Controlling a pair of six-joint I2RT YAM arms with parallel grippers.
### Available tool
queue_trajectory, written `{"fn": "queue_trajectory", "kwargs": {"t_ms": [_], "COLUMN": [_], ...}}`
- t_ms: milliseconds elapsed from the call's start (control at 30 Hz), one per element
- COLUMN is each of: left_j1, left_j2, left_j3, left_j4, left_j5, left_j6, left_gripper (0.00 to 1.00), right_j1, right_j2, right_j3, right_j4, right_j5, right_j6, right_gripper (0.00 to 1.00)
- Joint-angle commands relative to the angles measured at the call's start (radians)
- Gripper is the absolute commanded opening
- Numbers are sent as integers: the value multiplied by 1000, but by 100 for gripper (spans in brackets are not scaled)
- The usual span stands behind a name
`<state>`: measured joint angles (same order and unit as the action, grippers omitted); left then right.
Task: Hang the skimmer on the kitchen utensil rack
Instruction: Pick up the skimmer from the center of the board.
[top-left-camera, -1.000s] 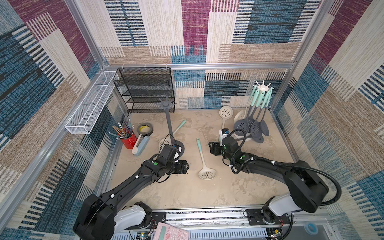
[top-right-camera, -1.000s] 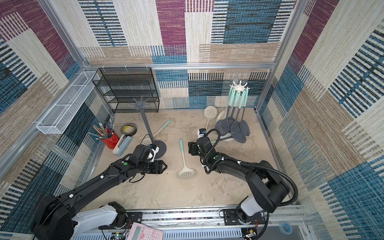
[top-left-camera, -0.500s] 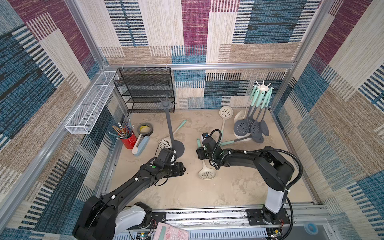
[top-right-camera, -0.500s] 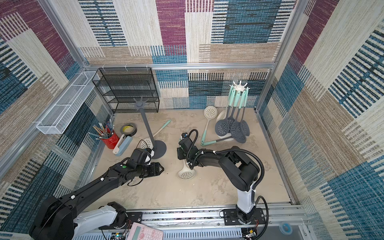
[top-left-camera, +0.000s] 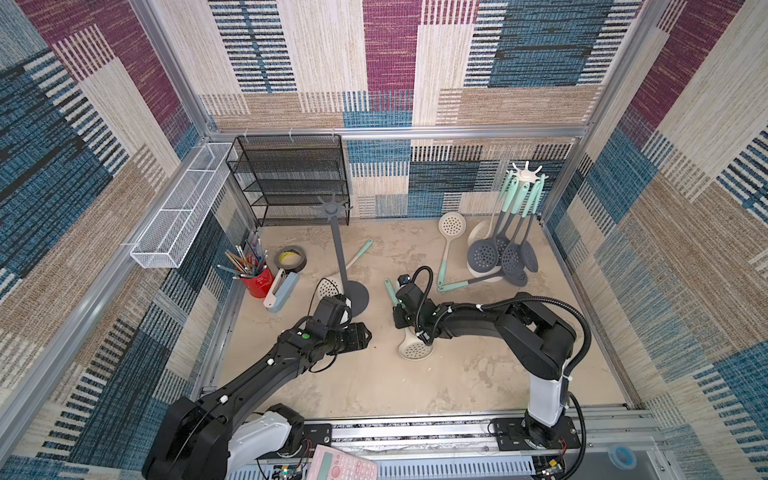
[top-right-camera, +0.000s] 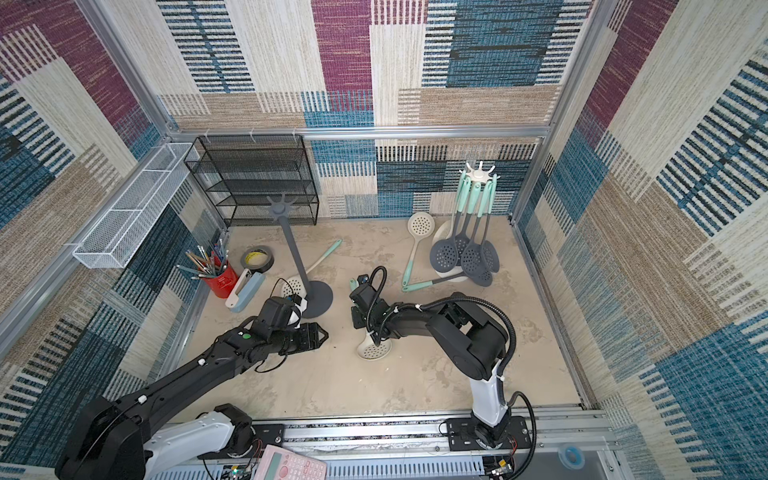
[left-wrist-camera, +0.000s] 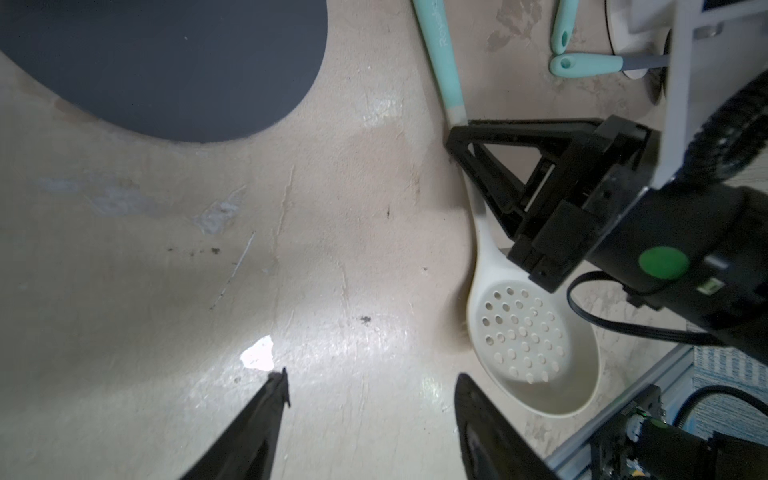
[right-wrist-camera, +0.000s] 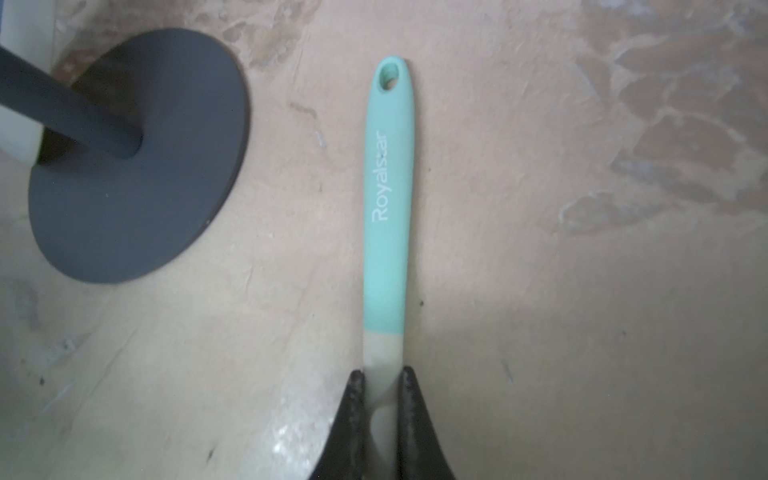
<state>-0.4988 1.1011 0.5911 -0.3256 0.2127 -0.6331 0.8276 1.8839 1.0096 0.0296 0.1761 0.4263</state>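
Right tool (right-wrist-camera: 383, 372) on skimmer (right-wrist-camera: 388, 187) — pencil-filled cup (top-left-camera: 257, 286)

Patchwork woven walls (top-left-camera: 386, 62), mottled beige floor (top-left-camera: 457, 374), black mesh shelf (top-left-camera: 291, 178)

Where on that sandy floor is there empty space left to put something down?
Widest bare floor: between the middle cream skimmer and the front rail. Another patch at the back, between the black mesh shelf and the white rack. Crowded: around that rack and by the red pencil cup.
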Motion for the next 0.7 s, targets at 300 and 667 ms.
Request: {"fn": "queue_trajectory", "kwargs": {"t_ms": [300, 667], "left_j1": [-1, -3], "left_j2": [-140, -146], "left_j3": [-56, -126], "left_j4": [262, 596], "left_j5": [119, 218], "left_j6": [-65, -76], "left_gripper": [66, 66], "right_j1": [0, 1], "right_j2": [-205, -382], "right_j3": [-116, -257], "right_j4": [201, 390], "right_j5": [-91, -285], "right_j6": [-286, -405], "right_gripper": [2, 1]}}
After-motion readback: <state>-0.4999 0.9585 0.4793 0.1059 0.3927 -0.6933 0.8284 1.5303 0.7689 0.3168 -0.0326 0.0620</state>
